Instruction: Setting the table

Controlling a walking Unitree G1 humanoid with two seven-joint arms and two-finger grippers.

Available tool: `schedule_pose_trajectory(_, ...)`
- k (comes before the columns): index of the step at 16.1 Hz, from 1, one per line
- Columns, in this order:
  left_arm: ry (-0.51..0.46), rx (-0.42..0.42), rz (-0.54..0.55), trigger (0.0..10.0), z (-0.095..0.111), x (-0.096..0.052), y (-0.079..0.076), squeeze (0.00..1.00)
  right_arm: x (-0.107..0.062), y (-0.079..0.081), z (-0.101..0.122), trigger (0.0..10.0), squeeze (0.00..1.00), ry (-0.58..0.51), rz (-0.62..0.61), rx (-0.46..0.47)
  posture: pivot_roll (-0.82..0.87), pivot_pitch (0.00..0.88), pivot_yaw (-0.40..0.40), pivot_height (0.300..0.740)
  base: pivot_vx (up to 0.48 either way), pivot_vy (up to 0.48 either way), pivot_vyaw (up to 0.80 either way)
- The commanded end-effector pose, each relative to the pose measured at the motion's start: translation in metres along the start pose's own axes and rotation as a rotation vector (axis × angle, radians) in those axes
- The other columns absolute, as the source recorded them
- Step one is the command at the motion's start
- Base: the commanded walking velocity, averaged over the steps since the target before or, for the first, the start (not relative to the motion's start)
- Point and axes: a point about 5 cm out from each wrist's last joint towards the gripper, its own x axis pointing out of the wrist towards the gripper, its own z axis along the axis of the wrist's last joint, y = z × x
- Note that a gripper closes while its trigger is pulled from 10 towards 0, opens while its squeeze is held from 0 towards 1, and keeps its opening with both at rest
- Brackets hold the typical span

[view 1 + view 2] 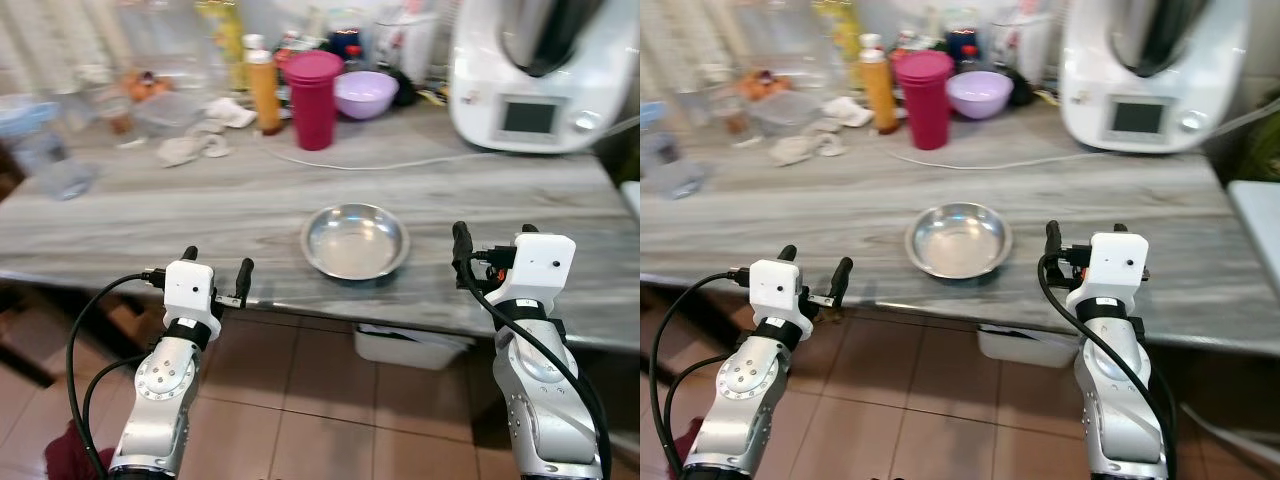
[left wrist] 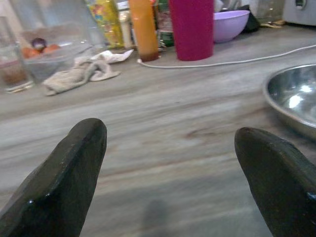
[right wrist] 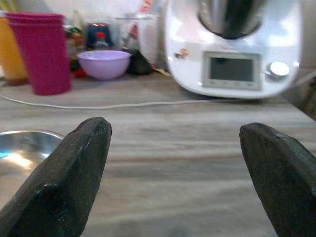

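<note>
— On the grey wood-grain desk (image 1: pixel 200 200), what sits nearest the front edge?

— A shallow round stainless-steel bowl (image 1: pixel 356 240), empty, lying between the two arms and a little closer to the right one.

— And the hands?

— The left hand (image 1: pixel 216 268) is held at the desk's front edge, well to the left of the steel bowl, its two black fingers (image 2: pixel 59 182) spread wide with nothing between them. The right hand (image 1: pixel 490 238) is held at the same edge, just to the right of the bowl, also spread wide and empty. Neither touches the bowl.

— What stands further back?

— A tall magenta plastic tumbler (image 1: pixel 314 98), with an orange bottle (image 1: pixel 264 92) just to its left and a lilac plastic mixing bowl (image 1: pixel 366 94) just to its right. A thin white cable (image 1: pixel 370 165) runs across the desk in front of them toward a large white kitchen machine with a small screen (image 1: pixel 530 90) at the back right.

— Anything on the left?

— A crumpled beige cloth (image 1: pixel 195 146), and behind it a clear plastic container (image 1: pixel 165 105). Past the desk's edge, terracotta floor tiles (image 1: pixel 300 400) show beneath the arms.
</note>
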Motion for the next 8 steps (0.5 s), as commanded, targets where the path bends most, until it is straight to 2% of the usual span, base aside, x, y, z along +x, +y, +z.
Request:
schedule_pose_trajectory(1,0.017,0.014,0.025,10.0,-0.0011,0.0011,0.0026,0.0,0.0014,0.0023,0.0077,10.0,0.0,-0.023,0.008,0.0,-0.23,0.074,0.076,0.74,0.0,0.0,-0.58)
schedule_pose_trajectory(3,0.022,0.014,0.039,10.0,-0.0019,0.0015,0.0024,0.0,0.0009,0.0036,0.0087,10.0,0.0,-0.026,0.011,0.002,-0.23,0.072,0.073,0.74,0.0,0.0,0.0)
schedule_pose_trajectory(8,0.028,0.014,0.049,10.0,-0.0029,0.0019,0.0019,0.0,0.0003,0.0026,0.0039,10.0,0.0,0.016,0.002,0.028,-0.23,0.075,0.07,0.74,-0.258,0.0,0.0)
